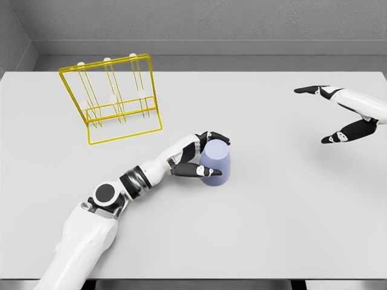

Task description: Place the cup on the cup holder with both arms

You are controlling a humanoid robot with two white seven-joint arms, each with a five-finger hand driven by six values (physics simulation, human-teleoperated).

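Grey walls close off the top of the head view, and below them a pale grey table (272, 229) fills nearly the whole frame. Just below and right of centre stands the cup (216, 164), a lavender tumbler that looks to be mouth-down, its closed end up. The left hand (201, 158) reaches it from the lower left, its arm crossing the table diagonally. Dark fingers (213, 136) curl over the far top edge while the thumb presses low on the near side, so the hand is wrapped around the cup from its left. That side grip probably serves to lift the cup without covering its rim, which would have to slide onto a peg.

At the upper left sits the cup holder (115, 99), a yellow wire rack with white-tipped pegs, leaning back. It is well apart from the cup, with bare table between them and nothing blocking the path.

At the right edge, the right hand (344, 115) hovers over the table, fingers and thumb spread wide, holding nothing. It is far from both the cup and the rack, so it hinders neither.
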